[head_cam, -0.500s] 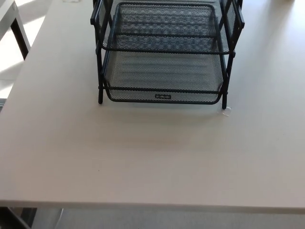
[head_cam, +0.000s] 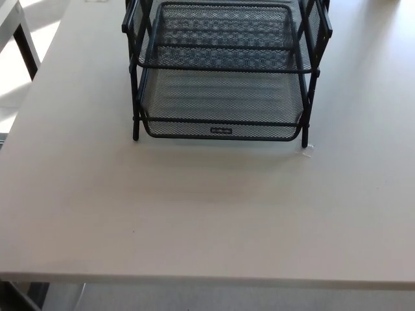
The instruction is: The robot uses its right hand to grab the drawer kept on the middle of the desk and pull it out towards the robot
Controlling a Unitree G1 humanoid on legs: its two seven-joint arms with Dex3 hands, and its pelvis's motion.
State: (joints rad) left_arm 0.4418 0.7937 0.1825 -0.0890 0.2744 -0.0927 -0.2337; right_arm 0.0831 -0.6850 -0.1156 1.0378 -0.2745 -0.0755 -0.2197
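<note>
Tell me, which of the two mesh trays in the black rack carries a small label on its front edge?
The lower tray does: a small label sits at the middle of its front rim, nearest the robot. The upper tray shows no label on its front bar.

Top edge is cutting off the drawer rack (head_cam: 224,71); label (head_cam: 221,130) lettering is reading too small; worktop (head_cam: 194,214) is running past both sides.

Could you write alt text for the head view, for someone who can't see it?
A black mesh drawer rack stands at the far middle of a pale desk, its bottom drawer pushed in, with a small label on its front edge. No robot hand is in view. A tiny clear scrap lies by the rack's front right leg.
</note>
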